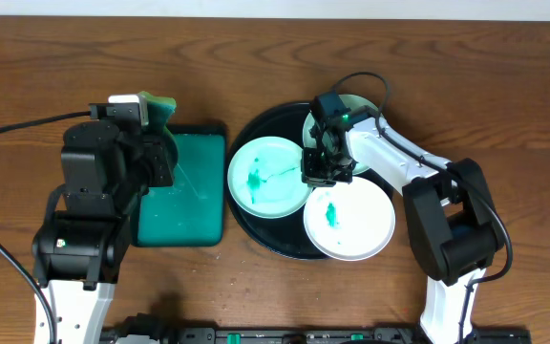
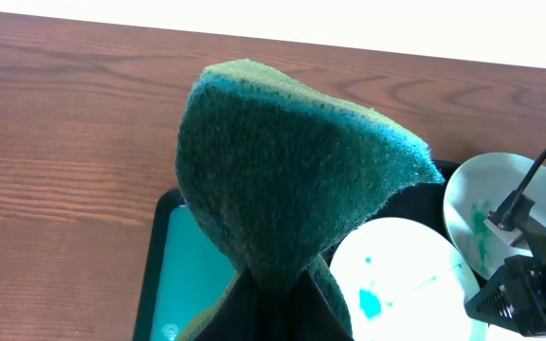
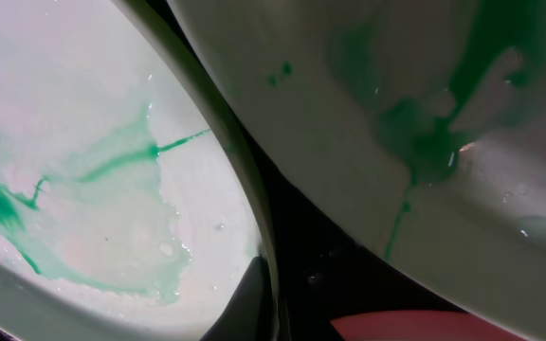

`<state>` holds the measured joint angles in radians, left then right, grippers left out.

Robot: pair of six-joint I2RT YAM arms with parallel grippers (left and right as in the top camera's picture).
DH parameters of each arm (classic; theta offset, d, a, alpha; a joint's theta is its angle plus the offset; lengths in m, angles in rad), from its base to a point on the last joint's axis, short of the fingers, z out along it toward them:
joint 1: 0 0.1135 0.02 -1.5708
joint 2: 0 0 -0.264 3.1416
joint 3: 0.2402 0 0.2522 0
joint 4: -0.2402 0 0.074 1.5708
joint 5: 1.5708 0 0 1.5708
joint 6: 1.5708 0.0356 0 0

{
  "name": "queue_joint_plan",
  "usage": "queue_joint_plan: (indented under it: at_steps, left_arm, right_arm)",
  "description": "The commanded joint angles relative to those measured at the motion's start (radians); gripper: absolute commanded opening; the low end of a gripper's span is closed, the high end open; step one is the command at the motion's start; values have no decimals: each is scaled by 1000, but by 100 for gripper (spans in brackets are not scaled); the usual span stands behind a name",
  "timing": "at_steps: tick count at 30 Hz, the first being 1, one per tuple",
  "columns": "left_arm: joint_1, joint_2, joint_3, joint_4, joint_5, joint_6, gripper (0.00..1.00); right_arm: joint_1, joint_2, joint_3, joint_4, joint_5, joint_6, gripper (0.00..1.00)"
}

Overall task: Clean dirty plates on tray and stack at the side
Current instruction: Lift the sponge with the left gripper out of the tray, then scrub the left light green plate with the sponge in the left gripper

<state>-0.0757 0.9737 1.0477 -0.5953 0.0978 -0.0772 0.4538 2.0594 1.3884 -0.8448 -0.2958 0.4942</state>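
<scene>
- Tray [image 1: 273, 239] — a round black tray was set on the table [image 1: 46, 57], right of centre, with all three plates on it.
- Left plate [image 1: 268, 177] — placed on the tray's left side; teal streaks and a pale wet film were spread across it.
- Front plate [image 1: 349, 222] — placed at the tray's near right; one teal blot was seen near its middle.
- Back plate [image 1: 307, 129] — placed at the tray's far side and largely covered by the right arm; green smears were visible on it in the left wrist view.
- Right gripper [image 1: 321, 167] — lowered where the three plates meet, its jaws brought together. Whether a rim was pinched could not be told.
- Left gripper [image 2: 271, 303] — clamped on a green sponge [image 2: 292, 170], which was held upright above the far end of the green tray.
- Green tray [image 1: 184, 191] — a rectangular, black-rimmed tray was set just left of the round one.
</scene>
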Motion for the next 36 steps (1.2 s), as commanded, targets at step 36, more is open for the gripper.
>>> queue_joint_plan:
  at_steps: [36]
  left_arm:
    - [-74, 516, 197, -293, 208, -256, 7]
  right_arm:
    - [12, 23, -37, -14, 25, -1, 1]
